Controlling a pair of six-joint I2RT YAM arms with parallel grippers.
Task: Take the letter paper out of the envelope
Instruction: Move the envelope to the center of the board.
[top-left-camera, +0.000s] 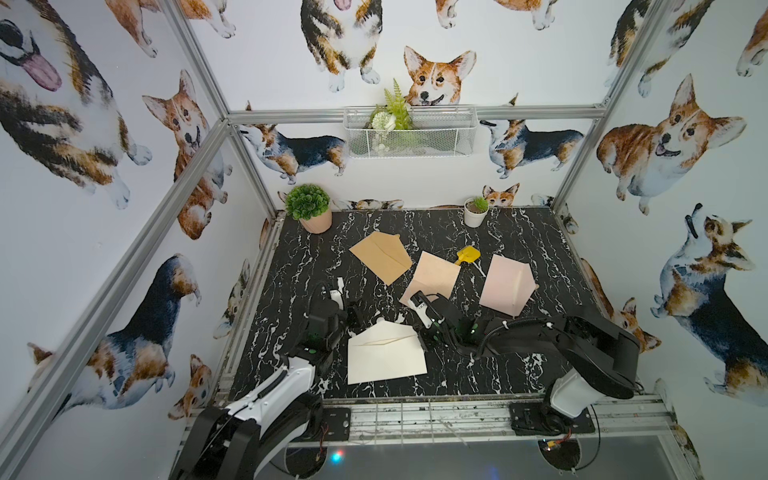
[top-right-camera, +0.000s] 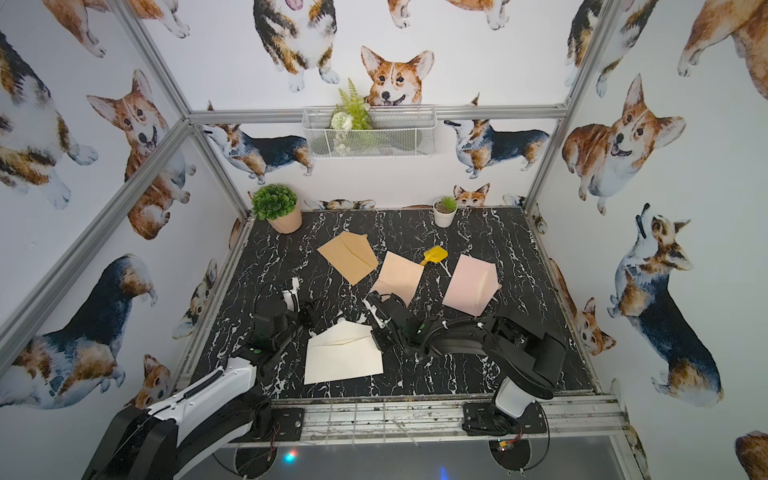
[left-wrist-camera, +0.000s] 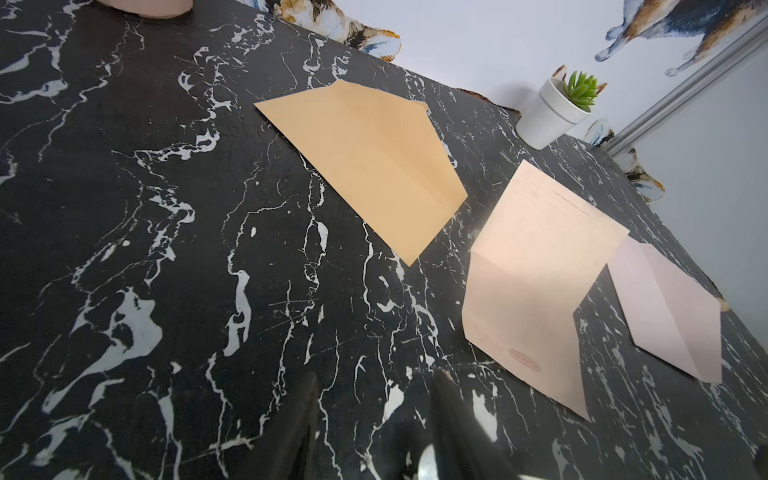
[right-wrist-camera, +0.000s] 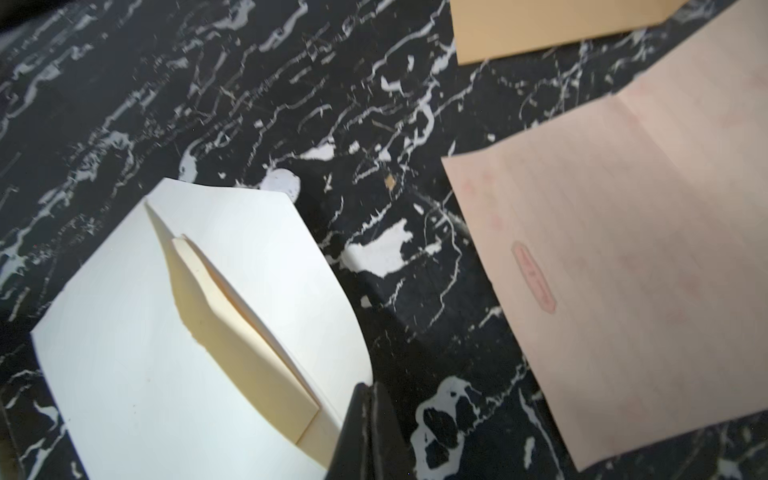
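Note:
A white envelope (top-left-camera: 386, 357) (top-right-camera: 343, 359) lies near the table's front middle, its flap lifted open. In the right wrist view, a cream letter paper (right-wrist-camera: 245, 332) sits folded inside the envelope (right-wrist-camera: 137, 365), with its edge showing in the mouth. My right gripper (right-wrist-camera: 368, 395) (top-left-camera: 420, 336) is shut on the edge of the flap at the envelope's right corner. Left of the envelope's far corner, my left gripper (left-wrist-camera: 376, 399) (top-left-camera: 356, 320) stands open over bare table, holding nothing.
Behind the white envelope lie a tan envelope (top-left-camera: 382, 257), an unfolded peach sheet (top-left-camera: 432, 278) with a red stamp, a pink envelope (top-left-camera: 507, 284) and a yellow toy shovel (top-left-camera: 467, 254). Two potted plants (top-left-camera: 309, 210) (top-left-camera: 476, 212) stand at the back edge.

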